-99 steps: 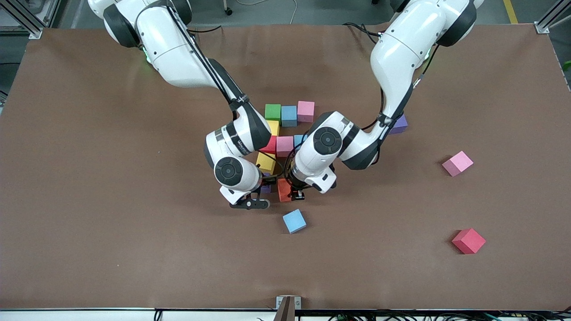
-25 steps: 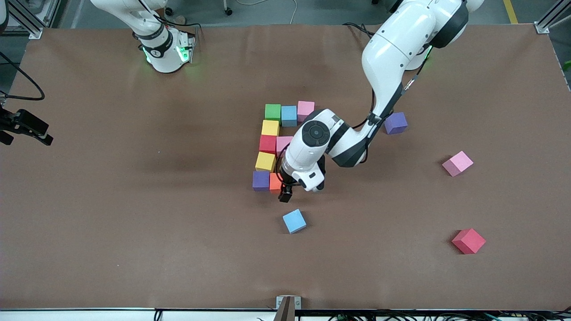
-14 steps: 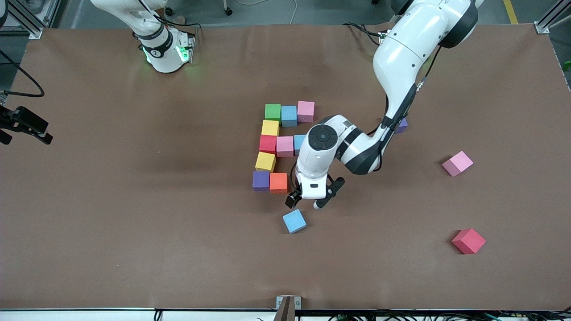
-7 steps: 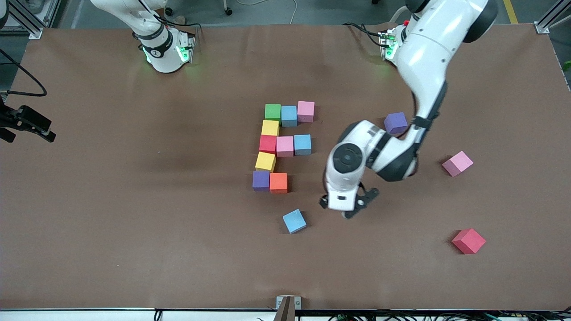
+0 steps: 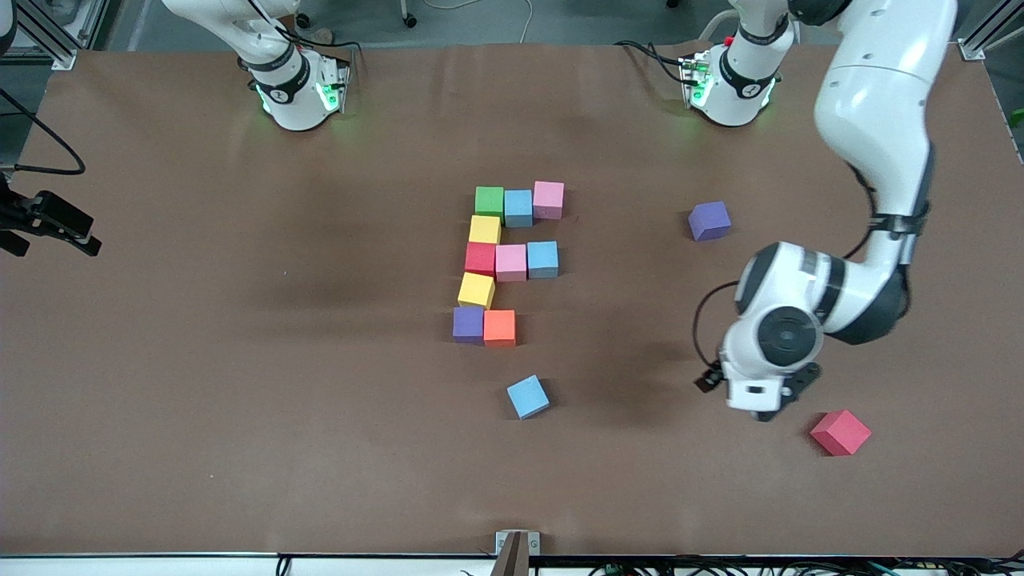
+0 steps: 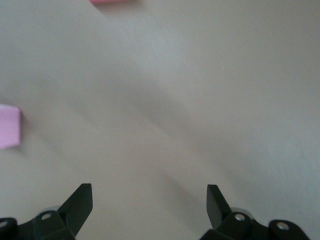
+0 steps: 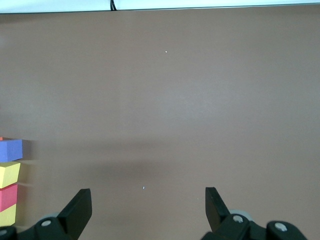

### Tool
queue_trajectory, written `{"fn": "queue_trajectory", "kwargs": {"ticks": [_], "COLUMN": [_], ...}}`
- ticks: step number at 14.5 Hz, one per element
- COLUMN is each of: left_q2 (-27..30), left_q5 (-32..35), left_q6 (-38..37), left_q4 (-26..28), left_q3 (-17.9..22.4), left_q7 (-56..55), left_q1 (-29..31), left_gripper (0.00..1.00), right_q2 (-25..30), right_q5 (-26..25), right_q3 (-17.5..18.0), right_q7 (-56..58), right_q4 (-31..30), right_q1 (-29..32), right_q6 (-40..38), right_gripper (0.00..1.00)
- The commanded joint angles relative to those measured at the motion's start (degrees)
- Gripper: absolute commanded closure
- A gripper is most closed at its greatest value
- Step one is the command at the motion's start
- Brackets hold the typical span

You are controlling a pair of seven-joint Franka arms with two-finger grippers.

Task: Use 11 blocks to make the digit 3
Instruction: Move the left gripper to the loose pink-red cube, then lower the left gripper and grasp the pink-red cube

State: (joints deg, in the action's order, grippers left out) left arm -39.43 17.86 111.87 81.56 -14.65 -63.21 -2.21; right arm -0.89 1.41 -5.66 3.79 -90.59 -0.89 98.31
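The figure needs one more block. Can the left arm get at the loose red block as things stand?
Probably yes: the left gripper hangs open and empty over bare table beside the loose red block, which sits alone with nothing against it.

I saw even overhead light with soft shadows beside the blocks (image 5: 502,258); my left wrist view was washed pale and smeared, while the other views stayed sharp
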Motion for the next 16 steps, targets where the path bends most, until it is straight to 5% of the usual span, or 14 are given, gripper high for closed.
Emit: {"fn": "queue_trajectory", "kwargs": {"ticks": [1,7,10,16], "left_q2": [2.6,-3.4,-6.5,-7.6], "left_q5": [1.0,18.3,19.8,20.2], "left_q6": [5.7,23.5,31.3,34.7], "left_q4": [3.3,3.3,2.9,2.6], "left_q3": [0.2,0.1,0.2,0.1], "left_q7": [-0.7,0.7,2.2,3.5], "left_q1": [4.2,17.2,19.5,20.0], "left_gripper": [0.00,0.00,0.00,0.00], "right_q2": [-0.4,-0.5,-0.5,-0.5], "right_q5": [-0.9,-0.9,-0.9,-0.9], "right_q3": [0.5,0.5,0.5,0.5], "right_q7": [-0.4,-0.4,-0.3,-0.4], "right_q4": [0.9,0.8,0.7,0.6], "right_q1": [0.5,0.5,0.6,0.5], "right_q6": [-0.5,-0.6,-0.6,-0.6], "right_gripper": [0.00,0.00,0.00,0.00]}}
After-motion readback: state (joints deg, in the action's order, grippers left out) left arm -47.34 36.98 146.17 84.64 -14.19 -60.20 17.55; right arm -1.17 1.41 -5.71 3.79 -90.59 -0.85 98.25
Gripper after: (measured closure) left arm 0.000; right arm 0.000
